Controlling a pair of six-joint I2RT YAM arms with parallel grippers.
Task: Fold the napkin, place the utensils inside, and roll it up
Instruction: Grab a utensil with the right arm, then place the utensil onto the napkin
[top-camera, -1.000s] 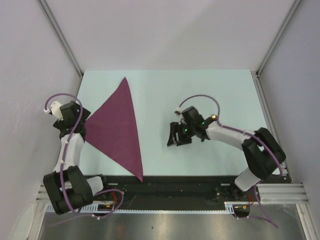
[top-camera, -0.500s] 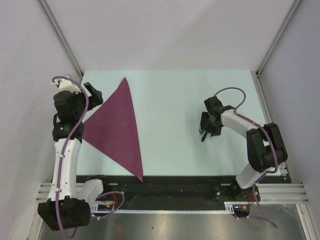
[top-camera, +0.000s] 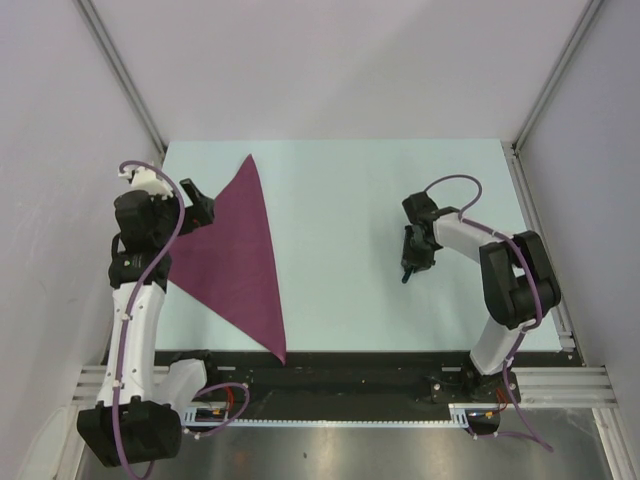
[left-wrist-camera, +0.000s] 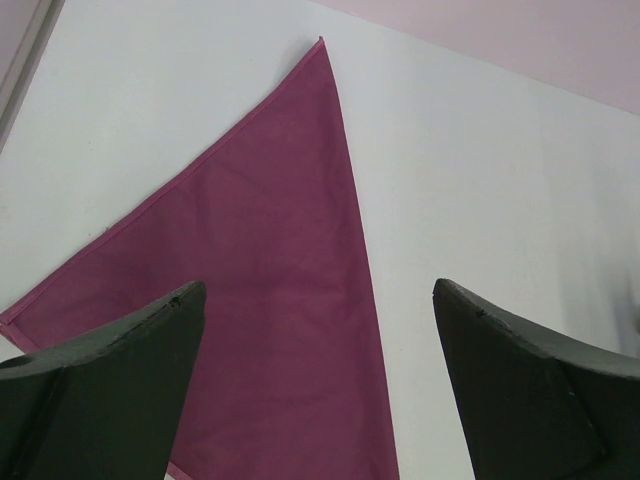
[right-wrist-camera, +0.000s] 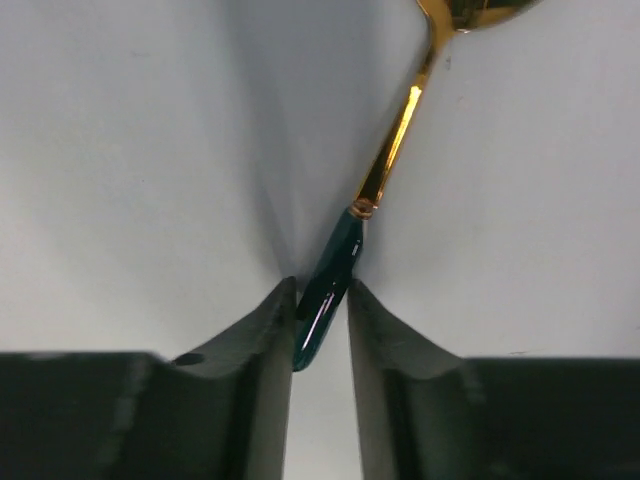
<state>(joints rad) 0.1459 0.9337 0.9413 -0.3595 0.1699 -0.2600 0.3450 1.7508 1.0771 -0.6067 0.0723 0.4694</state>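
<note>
The magenta napkin (top-camera: 235, 265) lies flat on the left of the table, folded into a triangle, and shows in the left wrist view (left-wrist-camera: 270, 250). My left gripper (top-camera: 196, 206) hovers open and empty over its upper left edge, fingers wide apart (left-wrist-camera: 315, 290). The spoon (right-wrist-camera: 392, 150) lies on the table at the right, gold bowl away from me, dark handle (right-wrist-camera: 328, 285) between my right fingers. My right gripper (top-camera: 410, 262) is down at the table, its jaws closed onto the handle (right-wrist-camera: 320, 290).
The pale table surface (top-camera: 340, 200) is bordered by grey walls and metal frame posts (top-camera: 120, 70). A black rail (top-camera: 330, 375) runs along the near edge by the arm bases.
My right gripper has moved from the table's middle to the right and come down onto the spoon handle. My left arm has lifted from the napkin's left corner and now points over the cloth.
</note>
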